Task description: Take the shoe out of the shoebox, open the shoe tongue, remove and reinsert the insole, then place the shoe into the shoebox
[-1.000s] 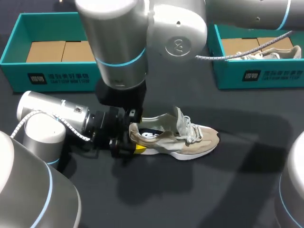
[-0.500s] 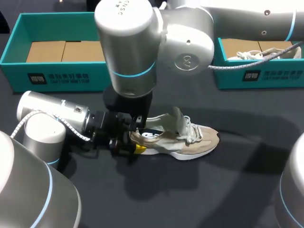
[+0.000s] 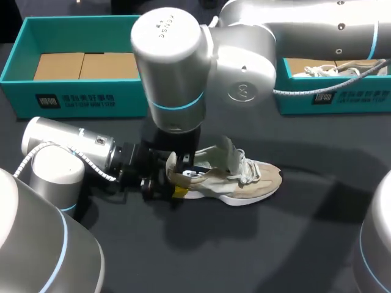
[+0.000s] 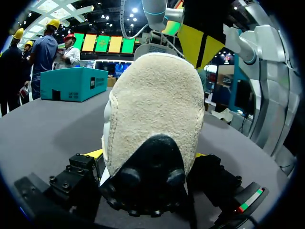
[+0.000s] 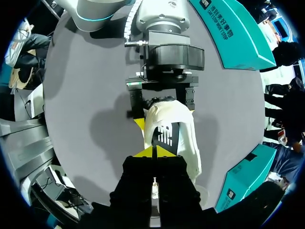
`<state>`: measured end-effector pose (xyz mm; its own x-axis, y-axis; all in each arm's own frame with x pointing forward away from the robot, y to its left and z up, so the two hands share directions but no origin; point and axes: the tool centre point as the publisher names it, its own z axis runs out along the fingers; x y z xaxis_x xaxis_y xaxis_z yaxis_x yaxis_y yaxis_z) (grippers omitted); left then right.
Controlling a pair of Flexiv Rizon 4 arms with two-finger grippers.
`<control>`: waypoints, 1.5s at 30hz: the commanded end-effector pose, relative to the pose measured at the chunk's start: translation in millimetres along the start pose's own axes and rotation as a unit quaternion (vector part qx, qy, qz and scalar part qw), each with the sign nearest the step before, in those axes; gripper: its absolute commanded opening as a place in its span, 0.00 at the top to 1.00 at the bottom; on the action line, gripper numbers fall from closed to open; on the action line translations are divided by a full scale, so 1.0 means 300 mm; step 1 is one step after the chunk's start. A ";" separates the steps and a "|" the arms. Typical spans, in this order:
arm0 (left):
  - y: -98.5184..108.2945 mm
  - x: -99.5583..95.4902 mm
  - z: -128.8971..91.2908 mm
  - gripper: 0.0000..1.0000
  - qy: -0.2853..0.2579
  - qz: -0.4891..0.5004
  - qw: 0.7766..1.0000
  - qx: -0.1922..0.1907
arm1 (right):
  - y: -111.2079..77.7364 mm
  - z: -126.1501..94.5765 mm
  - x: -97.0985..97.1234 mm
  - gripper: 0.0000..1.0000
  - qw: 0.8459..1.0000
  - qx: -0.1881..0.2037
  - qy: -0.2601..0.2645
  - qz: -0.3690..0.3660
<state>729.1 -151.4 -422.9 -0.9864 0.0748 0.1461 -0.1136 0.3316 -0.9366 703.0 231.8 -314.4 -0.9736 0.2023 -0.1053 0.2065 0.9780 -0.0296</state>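
Left gripper point(image 3: 165, 177) stays clamped on the heel of the shoe point(image 3: 244, 180), steadying it upright on the table point(image 3: 275, 244), while my right gripper point(image 5: 155, 151), tips pressed together, is coming down toward the insole point(image 5: 167, 136), so insole removal looks next.

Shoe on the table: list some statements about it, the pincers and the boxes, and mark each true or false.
1. The shoe lies on the table, outside both boxes. True.
2. The left pincer grips the shoe's toe. False: it clamps the heel.
3. The right pincer is over the shoe's opening, tips together. True.
4. The left box holds a second shoe. False: it shows only cardboard; the second shoe is in the right box.
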 end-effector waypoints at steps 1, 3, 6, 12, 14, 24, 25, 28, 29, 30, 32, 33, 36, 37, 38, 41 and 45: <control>0.011 0.000 0.017 1.00 -0.001 0.000 1.000 -0.001 | -0.013 0.035 -0.015 1.00 1.000 -0.008 0.007 -0.001; 0.011 0.000 0.017 1.00 -0.001 0.000 1.000 -0.001 | -0.013 0.035 -0.015 1.00 1.000 -0.008 0.007 -0.001; 0.011 0.000 0.017 1.00 -0.001 0.000 1.000 -0.001 | -0.013 0.035 -0.015 1.00 1.000 -0.008 0.007 -0.001; 0.011 0.000 0.017 1.00 -0.001 0.000 1.000 -0.001 | -0.020 0.104 -0.055 1.00 1.000 -0.014 0.014 -0.009; 0.011 0.000 0.017 1.00 -0.001 0.000 1.000 -0.001 | -0.020 0.135 -0.071 1.00 1.000 -0.021 0.016 -0.014; 0.011 0.000 0.017 1.00 -0.001 0.000 1.000 -0.001 | -0.042 0.234 -0.105 1.00 0.999 -0.019 0.023 -0.016; 0.011 0.000 0.017 1.00 -0.001 0.000 1.000 -0.001 | -0.049 0.240 -0.105 1.00 0.999 -0.021 0.025 -0.013; 0.011 0.000 0.017 1.00 -0.001 0.000 1.000 -0.001 | -0.071 0.256 -0.106 1.00 0.999 -0.020 0.025 -0.003; 0.011 0.000 0.017 1.00 -0.001 0.000 1.000 -0.001 | -0.079 0.260 -0.107 1.00 1.000 -0.018 0.026 0.002; 0.011 0.000 0.017 1.00 -0.001 0.000 1.000 -0.001 | -0.087 0.262 -0.106 1.00 1.000 -0.017 0.024 0.004; 0.011 0.000 0.017 1.00 -0.001 0.000 1.000 -0.001 | -0.106 0.264 -0.105 1.00 1.000 -0.018 0.021 0.013; 0.011 0.000 0.017 1.00 -0.001 0.000 1.000 -0.001 | -0.117 0.265 -0.106 1.00 1.000 -0.017 0.020 0.017; 0.011 0.000 0.017 1.00 -0.001 0.000 1.000 -0.001 | -0.150 0.261 -0.108 0.98 0.999 -0.016 0.014 0.030; 0.011 0.000 0.017 1.00 -0.001 0.000 1.000 -0.001 | -0.161 0.257 -0.109 0.94 0.999 -0.017 0.012 0.032; 0.011 0.000 0.017 1.00 -0.001 0.000 1.000 -0.001 | -0.170 0.253 -0.109 0.88 0.999 -0.017 0.010 0.034; 0.011 0.000 0.017 1.00 -0.001 0.000 1.000 -0.001 | -0.190 0.244 -0.108 0.72 0.999 -0.018 0.003 0.038; 0.011 0.000 0.017 1.00 -0.001 0.000 1.000 -0.001 | -0.210 0.245 -0.113 0.67 0.999 -0.018 0.000 0.040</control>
<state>729.0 -151.4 -422.9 -0.9864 0.0749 0.1461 -0.1135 0.3314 -0.9366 733.2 168.7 -385.2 -0.9543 0.2807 -0.1030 0.2821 0.9594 0.0006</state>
